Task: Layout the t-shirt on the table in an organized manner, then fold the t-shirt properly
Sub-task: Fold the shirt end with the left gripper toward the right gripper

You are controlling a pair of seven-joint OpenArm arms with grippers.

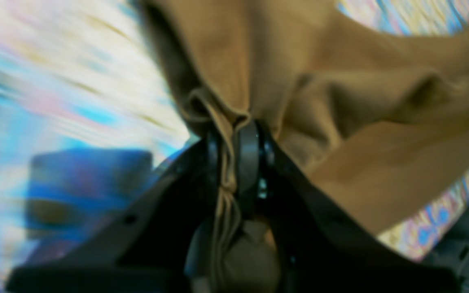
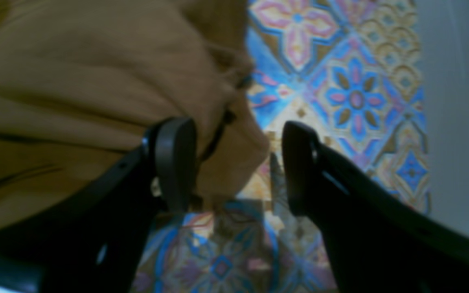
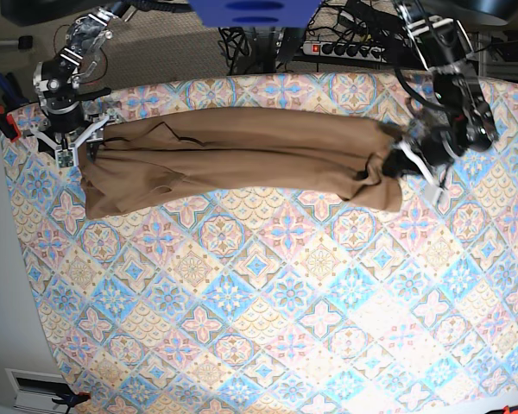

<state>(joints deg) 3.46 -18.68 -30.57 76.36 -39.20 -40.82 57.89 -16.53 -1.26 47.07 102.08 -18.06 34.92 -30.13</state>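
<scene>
The tan-brown t-shirt (image 3: 242,159) lies stretched in a long wrinkled band across the far part of the patterned table (image 3: 268,302). At the band's right end my left gripper (image 3: 403,162) is shut on a bunched fold of the cloth. In the left wrist view that cloth (image 1: 340,101) is pinched in the left gripper (image 1: 230,142), and the background is blurred. My right gripper (image 3: 76,147) stands open at the band's left end. In the right wrist view a corner of the t-shirt (image 2: 96,81) shows between the wide-apart fingers of the right gripper (image 2: 236,167), on the table (image 2: 356,97) well below them.
Beyond the table's far edge lie cables and a power strip (image 3: 345,47), with a blue object (image 3: 255,10) above them. A red clamp (image 3: 9,121) sits at the far left corner. Pale floor (image 3: 0,259) runs along the table's left edge.
</scene>
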